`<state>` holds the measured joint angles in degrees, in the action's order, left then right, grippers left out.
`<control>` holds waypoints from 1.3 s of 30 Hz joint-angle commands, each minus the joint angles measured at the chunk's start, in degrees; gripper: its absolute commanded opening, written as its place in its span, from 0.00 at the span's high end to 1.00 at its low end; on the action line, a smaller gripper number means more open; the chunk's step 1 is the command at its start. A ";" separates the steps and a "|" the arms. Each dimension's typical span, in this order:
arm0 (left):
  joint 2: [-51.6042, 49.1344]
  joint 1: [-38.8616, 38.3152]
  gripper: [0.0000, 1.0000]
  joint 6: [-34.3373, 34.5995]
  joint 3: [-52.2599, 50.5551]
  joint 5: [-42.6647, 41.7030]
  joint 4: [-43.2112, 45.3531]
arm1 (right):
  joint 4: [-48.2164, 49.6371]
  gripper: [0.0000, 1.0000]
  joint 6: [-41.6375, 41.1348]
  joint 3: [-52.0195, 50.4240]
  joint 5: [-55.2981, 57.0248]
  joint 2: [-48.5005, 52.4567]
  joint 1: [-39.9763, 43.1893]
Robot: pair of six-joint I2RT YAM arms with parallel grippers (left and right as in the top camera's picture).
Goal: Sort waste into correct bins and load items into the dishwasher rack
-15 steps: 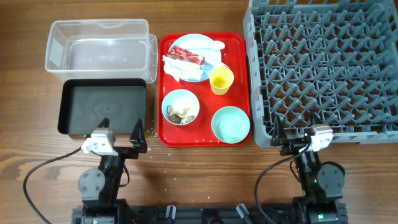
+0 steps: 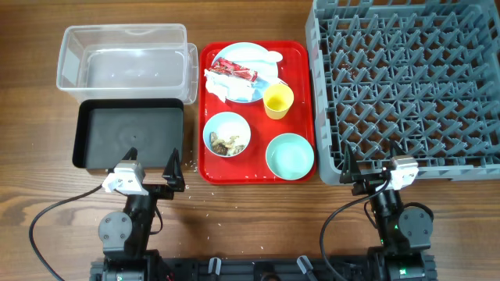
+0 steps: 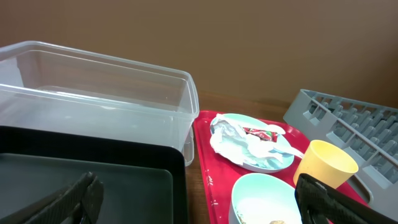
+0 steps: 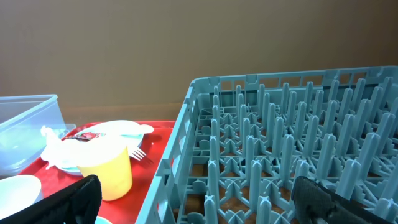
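Grippers first: my left gripper (image 2: 152,160) is held well up at the near edge of the table (image 2: 31,156), its fingers spread wide with nothing between them, just in front of the black tub (image 2: 82,133). My right gripper (image 2: 370,164) is spread and empty in the same way, at the near left corner of the dishwasher rack (image 2: 406,78). Behind the black tub stands the clear tub (image 2: 70,35); the two are touching or very nearly so, and I cannot tell which. Between the tubs and the rack lies the red tray (image 2: 301,55), and all the task's pieces are on it. At its far end is the pale blue plate (image 2: 244,51), with the crumpled tissue (image 2: 223,87) heaped over its near left side and the red wrapper (image 2: 232,72) lying on top of the tissue. The white spoon (image 2: 268,58) rests at the plate's right rim, and from the right wrist camera I can make out the fork (image 4: 138,153), its tines poking out just beside the yellow cup (image 2: 278,101). The cup stands upright by the plate's near right edge. On the tray's near half two bowls sit side by side, apart — the left bowl (image 2: 211,125) holds the rice scraps (image 2: 227,143) with brown lumps, and the right bowl (image 2: 269,148) is nearer the rack. A few pale specks (image 2: 187,168) lie on the wood by the black tub's near right corner.
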<state>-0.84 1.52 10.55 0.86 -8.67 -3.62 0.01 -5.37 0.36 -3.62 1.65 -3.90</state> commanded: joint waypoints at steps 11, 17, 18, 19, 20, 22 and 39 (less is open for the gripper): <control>0.46 0.42 0.00 -1.16 -0.50 3.17 -0.20 | 0.17 0.00 -1.03 -0.07 -0.46 -0.35 0.22; 0.46 0.42 0.00 -1.16 -0.50 3.17 0.42 | 0.13 0.00 -1.25 -0.07 0.17 -0.35 0.22; 0.46 0.42 0.00 -1.16 -0.50 3.17 0.42 | 0.13 0.00 -1.22 -0.07 0.15 -0.35 0.22; 0.46 0.42 0.00 -1.16 -0.50 3.17 0.35 | 0.13 0.00 -1.22 -0.07 0.15 -0.35 0.22; 0.46 0.42 0.00 -1.14 -0.50 3.15 -0.24 | 0.13 0.00 -1.22 -0.07 0.15 -0.35 0.22; 0.46 0.42 0.00 -1.14 -0.50 3.15 -0.22 | 0.15 0.00 -1.31 -0.07 0.11 -0.35 0.22; -9.05 0.42 0.00 -0.96 15.72 -6.43 10.29 | 6.78 0.00 1.68 13.25 -8.02 5.60 0.22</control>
<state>-4.08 1.52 10.52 8.64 -12.58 6.48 6.52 -5.26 8.08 -9.21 3.97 -3.90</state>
